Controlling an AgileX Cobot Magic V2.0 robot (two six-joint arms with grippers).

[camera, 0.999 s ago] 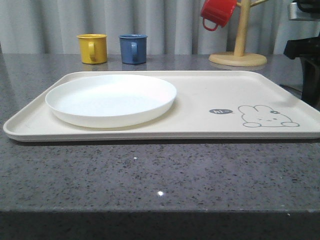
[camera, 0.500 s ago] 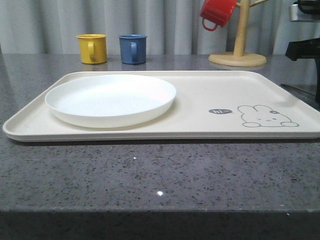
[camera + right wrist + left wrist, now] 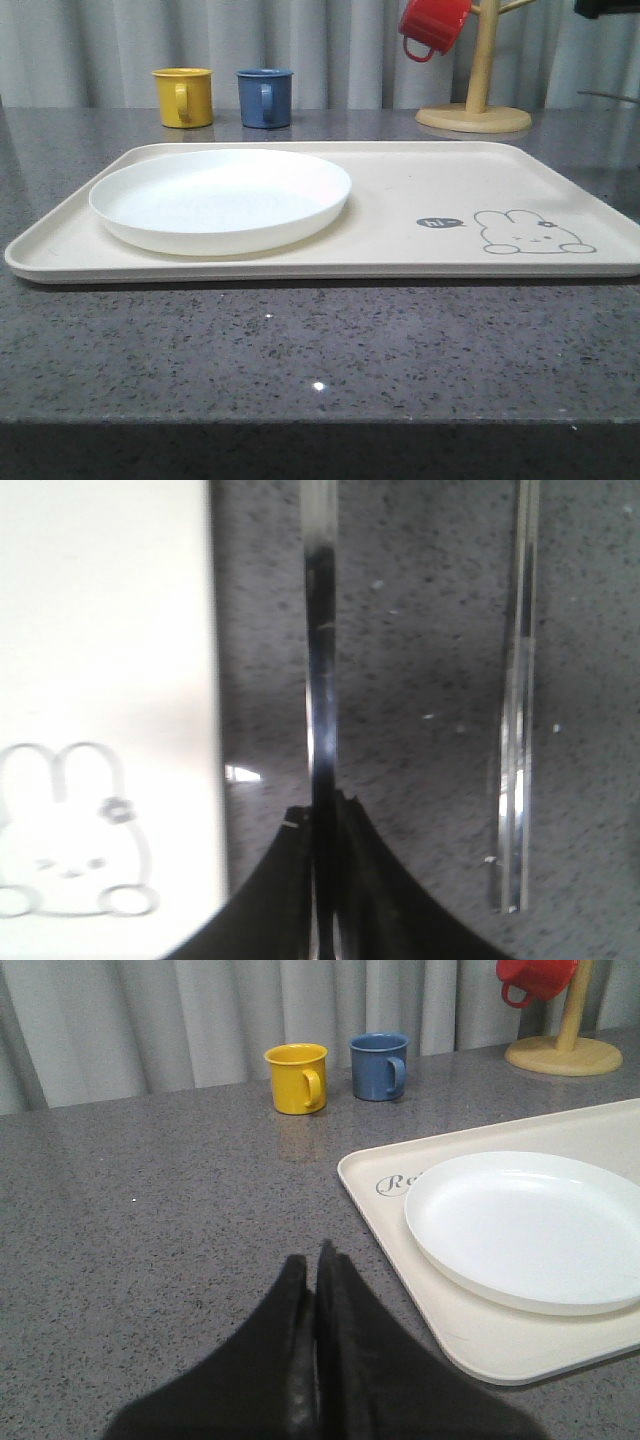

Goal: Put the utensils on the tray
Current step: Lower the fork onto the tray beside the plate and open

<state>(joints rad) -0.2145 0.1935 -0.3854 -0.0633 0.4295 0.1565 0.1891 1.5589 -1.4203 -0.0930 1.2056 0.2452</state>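
Observation:
The cream tray (image 3: 400, 190) lies across the grey table, with the round white plate (image 3: 220, 195) on its left half and a rabbit drawing (image 3: 530, 232) at its right. My right gripper (image 3: 322, 805) is shut on a slim shiny metal utensil (image 3: 320, 660), held above the table just beside the tray's edge (image 3: 190, 630). Whether that utensil is the fork or the spoon I cannot tell. A pair of flat metal chopsticks (image 3: 515, 730) lies on the table farther from the tray. My left gripper (image 3: 312, 1260) is shut on nothing, over bare table beside the tray's left end (image 3: 480, 1345).
A yellow mug (image 3: 184, 96) and a blue mug (image 3: 265, 97) stand behind the tray. A wooden mug tree (image 3: 475, 110) with a red mug (image 3: 432, 24) hanging on it stands at the back right. A dark part of my right arm (image 3: 605, 8) shows at the top right corner.
In the front view, the dark right arm at the right edge has risen, from beside the tray to the top corner. Tray and plate have stayed put.

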